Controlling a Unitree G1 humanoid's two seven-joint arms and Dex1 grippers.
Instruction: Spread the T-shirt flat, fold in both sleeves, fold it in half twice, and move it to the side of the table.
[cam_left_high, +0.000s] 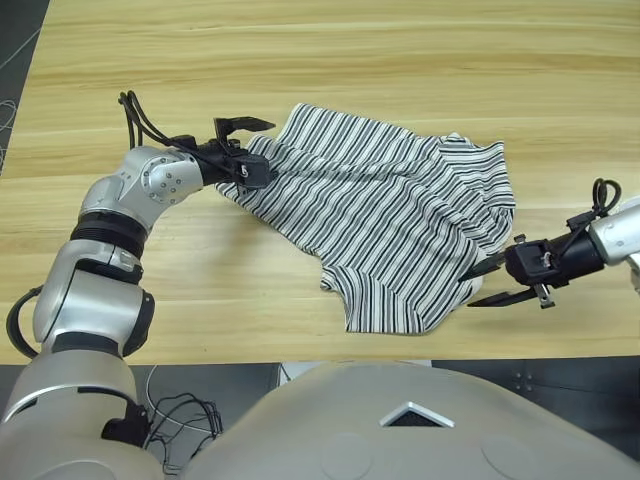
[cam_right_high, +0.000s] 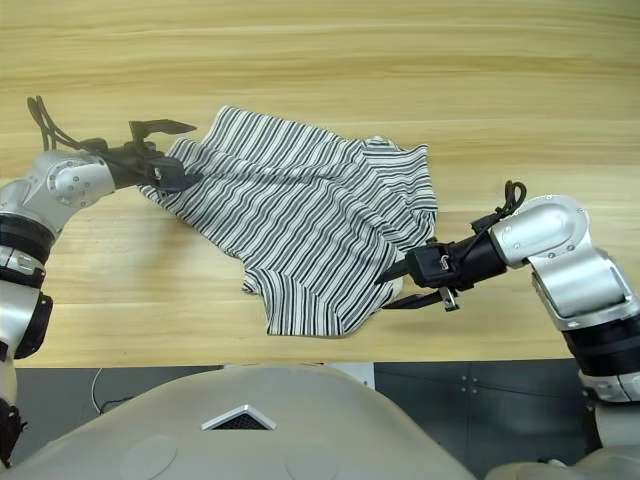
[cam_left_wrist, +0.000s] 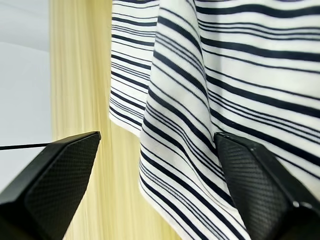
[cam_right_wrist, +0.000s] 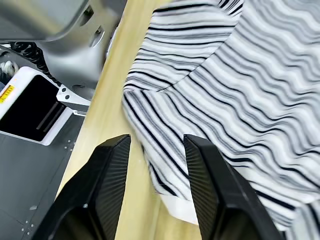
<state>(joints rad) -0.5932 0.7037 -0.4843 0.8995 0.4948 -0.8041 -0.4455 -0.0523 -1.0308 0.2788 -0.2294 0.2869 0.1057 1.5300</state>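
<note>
T-shirt (cam_left_high: 385, 220) lies rumpled on the table (cam_left_high: 300, 60); left gripper (cam_left_high: 268, 152) and right gripper (cam_left_high: 470, 290) flank it, jaws apart, holding nothing.

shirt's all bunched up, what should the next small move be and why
Probably shut the left gripper on the edge of the shirt. Its fingers are wide open with the striped edge between them, and the right gripper sits open at the opposite edge, so gripping looks like the setup for pulling the crumpled shirt flat.
</note>
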